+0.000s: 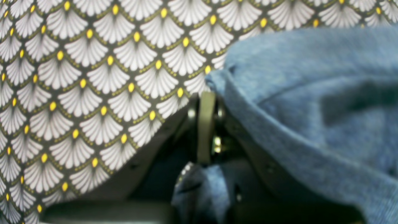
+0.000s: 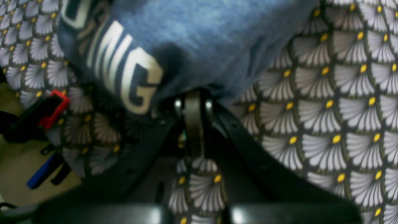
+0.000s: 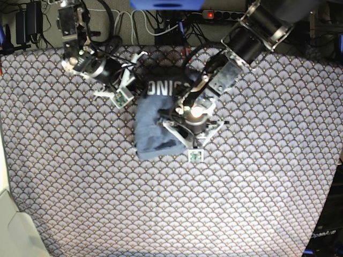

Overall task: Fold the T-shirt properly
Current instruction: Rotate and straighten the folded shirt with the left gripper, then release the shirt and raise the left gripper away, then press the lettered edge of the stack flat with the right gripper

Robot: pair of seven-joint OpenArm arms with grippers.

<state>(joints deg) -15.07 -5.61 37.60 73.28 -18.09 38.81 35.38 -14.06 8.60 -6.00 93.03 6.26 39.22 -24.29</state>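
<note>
Scallop-patterned tablecloth [image 3: 80,187] covers the whole work surface. Beyond the tablecloth's far edge: tangled cables [image 3: 123,24] and a power strip [image 3: 222,14], red switch lit.

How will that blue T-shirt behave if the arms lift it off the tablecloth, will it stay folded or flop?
The T-shirt will probably flop: its cloth already sags in soft folds around the left tool. It looks light, a thin knit bunched in a small heap. It likely won't slide freely, since both it and the tablecloth are fabric.

A robotics lab bench: the worktop [image 3: 64,193] wears a scallop-patterned tablecloth [image 3: 257,176], and beyond the jaws, at its far edge, run tangled cables [image 3: 120,21] and a power strip [image 3: 222,14].
</note>
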